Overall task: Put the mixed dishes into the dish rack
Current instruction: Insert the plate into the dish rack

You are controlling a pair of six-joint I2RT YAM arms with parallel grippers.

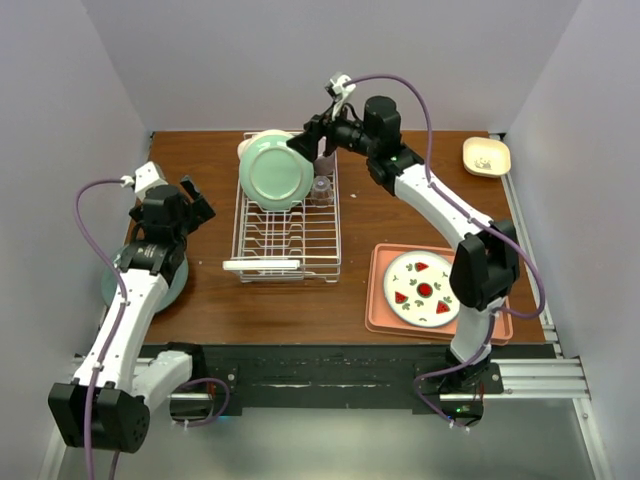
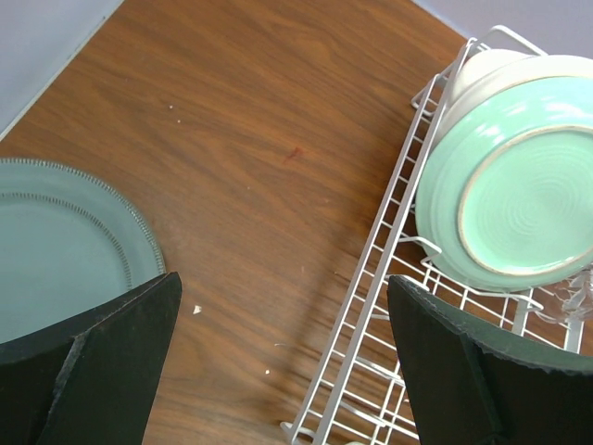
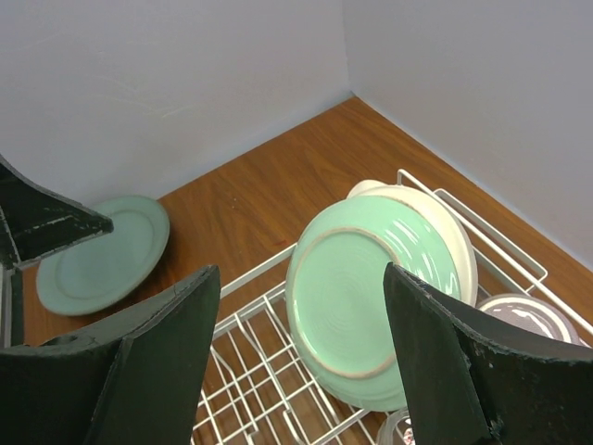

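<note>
The white wire dish rack (image 1: pixel 287 240) stands mid-table. A pale green plate (image 1: pixel 275 172) stands upright in its far slots, a cream plate (image 1: pixel 246 149) behind it and a small clear glass (image 1: pixel 321 190) beside it. My right gripper (image 1: pixel 306 140) is open and empty, just above and behind these plates; its view shows the green plate (image 3: pixel 366 301), cream plate (image 3: pixel 456 243) and a purple cup (image 3: pixel 523 320). My left gripper (image 1: pixel 196 200) is open and empty, left of the rack (image 2: pixel 389 306). A second green plate (image 2: pixel 56 250) lies flat on the table under the left arm.
A patterned plate (image 1: pixel 423 288) lies on a salmon-pink tray (image 1: pixel 385 318) at the front right. A small cream square dish (image 1: pixel 486 156) sits at the back right. Grey walls close in the table's left, back and right sides.
</note>
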